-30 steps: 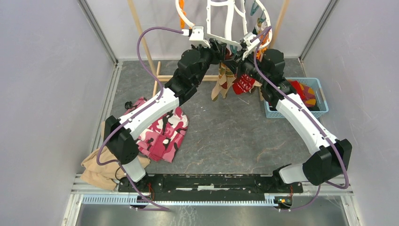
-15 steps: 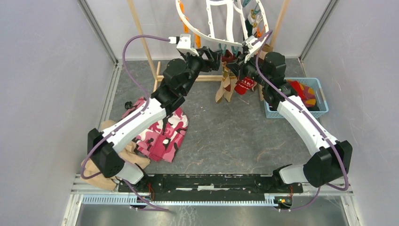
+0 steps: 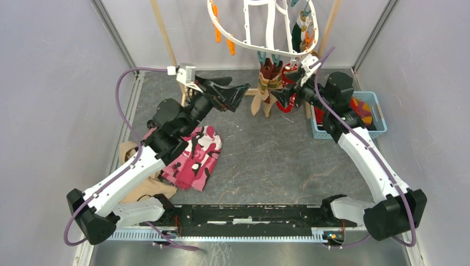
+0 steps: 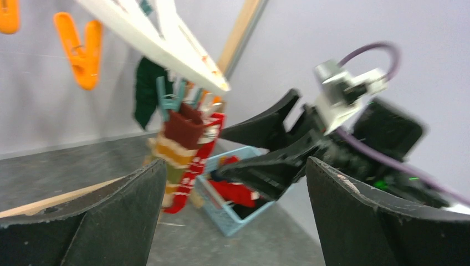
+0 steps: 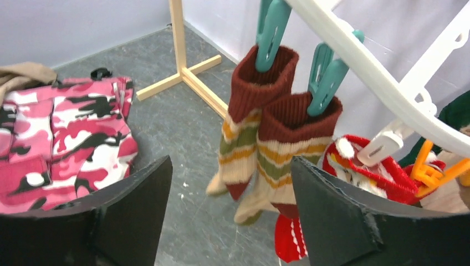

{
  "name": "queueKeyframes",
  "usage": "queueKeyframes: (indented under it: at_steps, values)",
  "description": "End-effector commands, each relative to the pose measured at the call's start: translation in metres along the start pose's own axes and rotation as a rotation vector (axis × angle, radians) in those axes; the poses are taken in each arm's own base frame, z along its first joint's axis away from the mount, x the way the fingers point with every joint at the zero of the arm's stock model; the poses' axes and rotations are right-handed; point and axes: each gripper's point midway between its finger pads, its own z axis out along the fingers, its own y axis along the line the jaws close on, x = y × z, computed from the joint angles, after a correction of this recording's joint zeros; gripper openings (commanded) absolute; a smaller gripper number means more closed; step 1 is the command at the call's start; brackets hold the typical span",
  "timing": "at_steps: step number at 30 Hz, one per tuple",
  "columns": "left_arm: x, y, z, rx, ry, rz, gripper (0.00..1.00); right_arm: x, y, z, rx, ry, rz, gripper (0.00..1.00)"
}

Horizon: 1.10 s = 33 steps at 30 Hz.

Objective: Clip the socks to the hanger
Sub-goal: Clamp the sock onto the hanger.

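The white hanger (image 3: 244, 41) hangs at the back with orange and teal clips. Two tan-striped socks (image 5: 244, 133) hang from teal clips (image 5: 271, 27), and a red sock with white pattern (image 5: 360, 166) hangs just right of them. My right gripper (image 5: 230, 205) is open and holds nothing, a short way in front of these socks (image 3: 266, 88). My left gripper (image 3: 239, 85) is also open and holds nothing, left of the hanging socks and below the ring. The left wrist view shows the hanger bar (image 4: 161, 44), an orange clip (image 4: 83, 50) and the right gripper (image 4: 266, 149).
A blue basket (image 3: 377, 130) with more socks stands at the right. A pink camouflage cloth (image 3: 191, 155) and a tan cloth (image 3: 133, 188) lie on the floor at the left. The wooden rack (image 3: 166, 39) stands behind, its foot (image 5: 188, 77) near the hanging socks.
My left arm has drawn back down and left from the hanger, its jaws opening. My right gripper has opened and backed off to the right. The hanger has swung back.
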Motion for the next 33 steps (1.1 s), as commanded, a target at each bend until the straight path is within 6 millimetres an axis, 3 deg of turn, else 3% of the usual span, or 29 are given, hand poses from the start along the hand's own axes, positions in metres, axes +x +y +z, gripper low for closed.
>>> queueKeyframes:
  at_steps: [1, 5, 9, 14, 23, 33]
  values:
    - [-0.048, -0.062, -0.028, 0.241, -0.097, -0.270, 1.00, 0.001, 0.017, -0.029, -0.100, -0.001, -0.139, 0.88]
    - [-0.086, -0.106, -0.061, 0.495, -0.181, -0.513, 1.00, 0.031, 0.027, -0.056, -0.161, 0.048, -0.183, 0.95]
    - [-0.105, -0.135, -0.072, 0.631, -0.158, -0.589, 1.00, 0.058, 0.029, -0.074, -0.176, 0.070, -0.174, 0.98]
    - [-0.121, -0.157, -0.083, 0.778, -0.175, -0.597, 1.00, 0.064, 0.012, -0.090, -0.146, 0.056, -0.144, 0.98]
    - [-0.148, -0.166, -0.106, 0.839, -0.284, -0.541, 1.00, 0.078, 0.003, -0.099, -0.140, 0.058, -0.111, 0.98]
    - [-0.175, -0.173, -0.100, 0.881, -0.368, -0.574, 1.00, 0.081, -0.002, -0.104, -0.119, 0.056, -0.105, 0.98]
